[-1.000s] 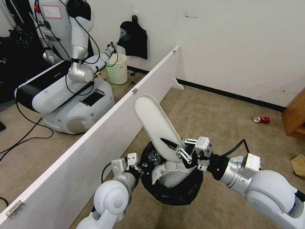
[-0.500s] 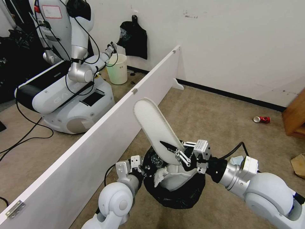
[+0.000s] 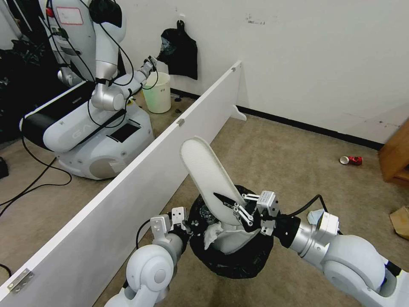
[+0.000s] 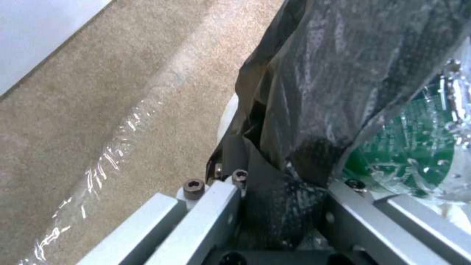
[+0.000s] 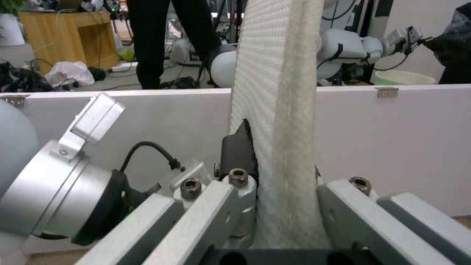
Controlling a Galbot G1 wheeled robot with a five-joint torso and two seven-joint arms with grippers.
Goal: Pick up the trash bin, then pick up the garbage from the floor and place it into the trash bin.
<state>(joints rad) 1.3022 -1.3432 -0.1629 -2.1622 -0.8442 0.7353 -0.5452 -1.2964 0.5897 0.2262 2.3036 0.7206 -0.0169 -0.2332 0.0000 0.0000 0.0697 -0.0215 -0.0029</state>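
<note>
A beige carpeted floor (image 3: 264,149) runs to a white wall, and a long white partition board (image 3: 128,183) crosses it on the robot's left. From the head camera, the small round trash bin lined with a crinkly black garbage bag (image 3: 232,260) is held close in front of the robot, between its two arms. The left gripper (image 3: 181,221) is clamped on the bin's left rim; the left wrist camera shows what the head view cannot, the black bag (image 4: 314,110) pinched between the two metal fingers (image 4: 211,206), with clear plastic over a green label just beside it inside the bin. The right gripper (image 3: 238,207) is closed on a flat white textured slipper (image 3: 206,175), which stands tilted with its lower end over the bin's mouth and its upper end leaning toward the partition. The right wrist camera sees that slipper (image 5: 279,121) edge-on, gripped between the fingers (image 5: 235,191). Inside the bin lie a crumpled white tissue (image 3: 211,232) and a second white slipper (image 3: 234,241). A red can (image 3: 352,160) lies on the carpet well apart, near the wall, and a brown paper bag (image 3: 400,221) lies at the right edge.
</note>
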